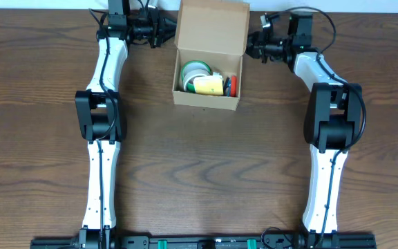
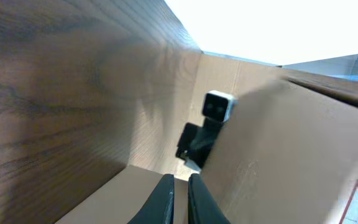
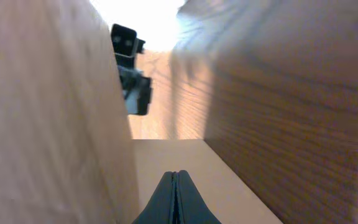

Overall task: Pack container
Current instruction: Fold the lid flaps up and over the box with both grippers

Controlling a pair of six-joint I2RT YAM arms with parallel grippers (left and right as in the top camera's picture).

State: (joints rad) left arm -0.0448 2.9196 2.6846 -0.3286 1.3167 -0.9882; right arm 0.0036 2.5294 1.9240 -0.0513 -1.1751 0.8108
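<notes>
The container, a tan cardboard box, stands at the far middle of the table. Its hinged lid is raised and leans back. Inside lie a green-and-white tape roll, a yellowish block and a red item. My left gripper is level with the lid's left edge, shut. In the left wrist view its tips are nearly together over a tan flap, with nothing seen between them. At the lid's right edge my right gripper is shut and empty, its tips over cardboard.
Dark wood table all round the box. The lid's outer face fills the right of the left wrist view and the left of the right wrist view. Each wrist view shows the opposite gripper beyond the lid.
</notes>
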